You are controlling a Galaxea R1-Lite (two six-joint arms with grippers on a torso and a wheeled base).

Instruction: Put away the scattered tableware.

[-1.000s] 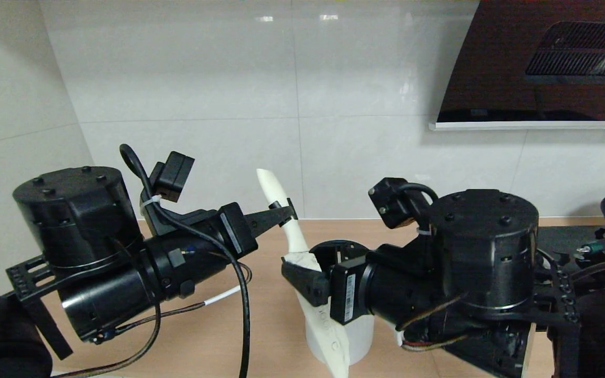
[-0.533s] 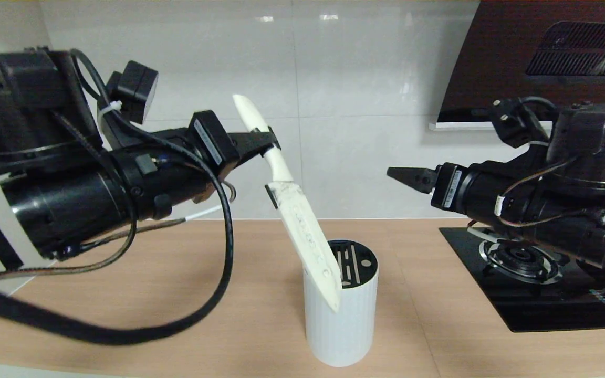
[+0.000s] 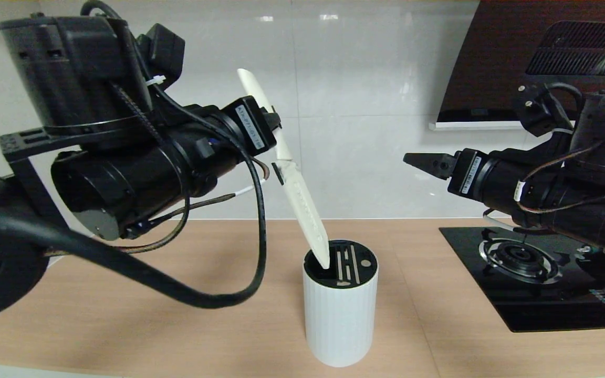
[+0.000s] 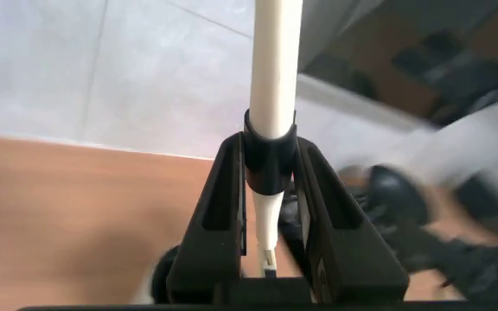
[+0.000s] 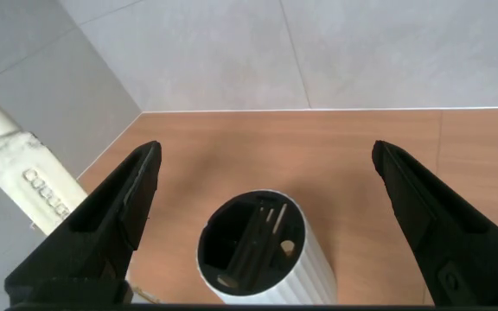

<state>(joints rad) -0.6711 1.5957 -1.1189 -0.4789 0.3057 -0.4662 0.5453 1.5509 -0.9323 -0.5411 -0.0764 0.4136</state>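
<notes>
**Knife tip at the mouth of the block**

Nearest, the left gripper (image 3: 275, 132) has its jaws clenched on the handle of a white knife (image 3: 302, 210), about the middle of the handle. The free end of the handle points up and away. The blade slopes down towards the right, and its tip sits at the near-left edge of the dark slotted top of the white knife block (image 3: 340, 310). I cannot tell whether the tip is inside a slot or only resting on the top. The block stands upright on the wooden counter (image 3: 176, 294).

The knife looks stiff and light. Its pale blade may be ceramic, in which case it would chip if pushed sideways against a slot. The smooth handle could turn in the grip, so the present hold midway along the handle seems the right one, and the blade should go in along its own line. The block is tall and narrow and might tip under a slanted push.

Farther right, the right gripper (image 3: 419, 160) hangs released above the stove (image 3: 523, 273), well apart from the knife.

Half a second ago the blade hung lower, in front of the block's side. Now it is raised, with its tip over the top. The right gripper has moved slightly to the right.
</notes>
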